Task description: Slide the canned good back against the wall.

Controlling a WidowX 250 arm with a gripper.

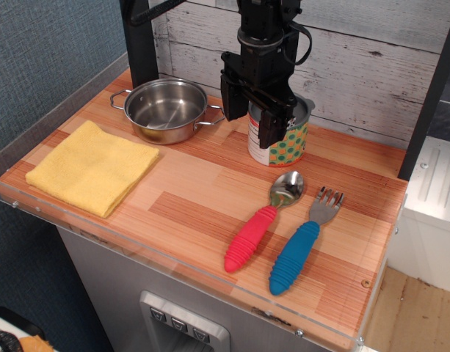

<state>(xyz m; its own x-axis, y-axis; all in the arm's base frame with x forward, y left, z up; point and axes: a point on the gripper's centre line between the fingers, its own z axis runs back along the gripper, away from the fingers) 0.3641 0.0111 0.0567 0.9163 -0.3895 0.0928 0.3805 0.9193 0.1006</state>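
Nearest on the wooden bench (195, 213) lie a red-handled spoon (263, 220) and blue-handled fork (302, 240), clear of the sliding path. Beyond, black jaws push against the dotted short tin can (283, 143), now near the whitewashed plank wall (357, 59).

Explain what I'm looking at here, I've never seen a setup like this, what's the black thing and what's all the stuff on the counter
The black thing is a robot arm ending in a gripper; its jaws reach down against the canned good, a short tin with a dotted label. The single camera looks down from the front at a wooden counter. Behind it is the wall of whitewashed planks, and the tin stands close to it. Also on the counter: a steel pot, a folded yellow cloth, a red-handled spoon and a blue-handled fork. Whether the jaws actually pinch the tin is unclear.
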